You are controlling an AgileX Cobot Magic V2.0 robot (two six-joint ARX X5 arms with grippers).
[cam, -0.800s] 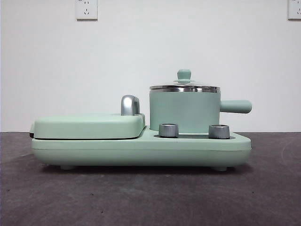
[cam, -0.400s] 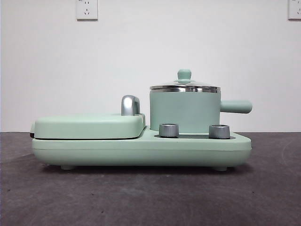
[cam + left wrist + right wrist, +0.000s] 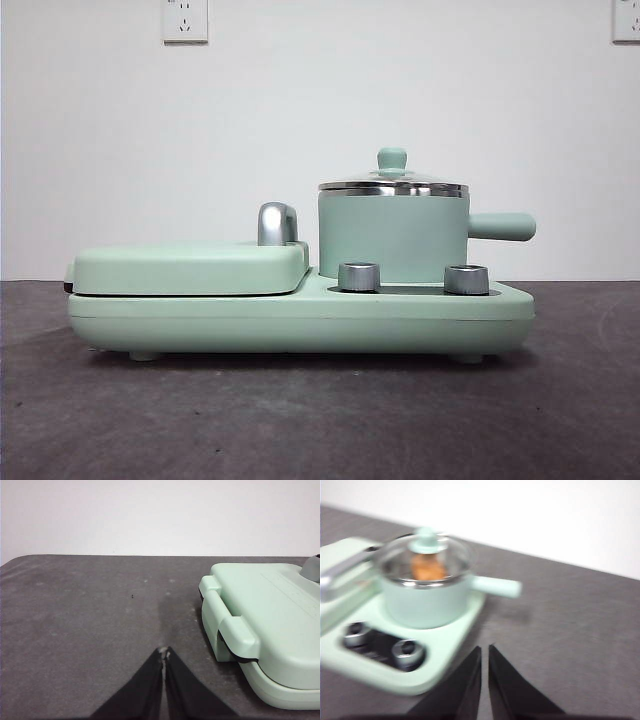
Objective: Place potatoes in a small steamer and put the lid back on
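Your potato (image 3: pixel 427 567) is already in the pot (image 3: pixel 392 238): the right wrist view shows an orange lump through the glass lid (image 3: pixel 425 555), though that picture is blurred, so you cannot judge exactly how it lies. The lid sits on the pot's steel rim and looks level from the front, knob (image 3: pixel 391 158) upright. By these pictures the task looks done or all but done.

Both arms are clear of the cooker (image 3: pixel 300 310). The left gripper (image 3: pixel 164 652) hangs over bare table (image 3: pixel 85 630) just beside the grill plate (image 3: pixel 260 625), jaws pressed together on nothing. The right gripper (image 3: pixel 485 650) is near the pot's handle (image 3: pixel 495 586), over the table by the cooker's corner, jaws drawn nearly together with a thin gap, also empty.

What can go wrong now is mostly your own doing:

- The right gripper is near that handle. A careless sweep toward the cooker could catch the handle and turn or tip the pot, and the lid would slide off.
- The blur suggests that wrist is moving, so watch its path.
- The potato is much narrower than the pot. If it stands high, the lid may only rest on it and rattle loose at a nudge; the front view shows no gap, but check.
- The left gripper could clip the grill plate's latch if it swings inward.
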